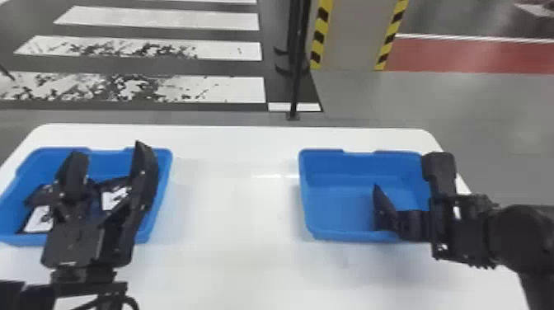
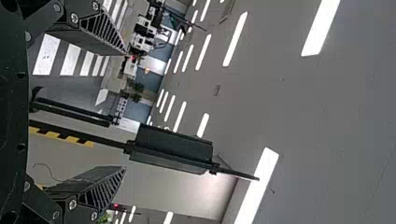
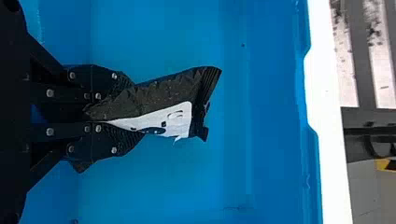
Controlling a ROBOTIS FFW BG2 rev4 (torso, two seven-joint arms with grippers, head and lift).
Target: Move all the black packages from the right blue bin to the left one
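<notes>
Black package (image 3: 159, 95) clenched, fingers of the right gripper (image 1: 406, 224) nearly together on it, its free end jutting over the floor of the right bin (image 1: 329, 198)! Over the left bin (image 1: 161, 198), holding packages (image 1: 40, 219), the left gripper (image 1: 110, 151) spreads wide, released.

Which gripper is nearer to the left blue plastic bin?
Left. The left gripper is raised by the left bin, covering part of it in the head view; the right gripper is at the right blue plastic bin, across the white table.
</notes>
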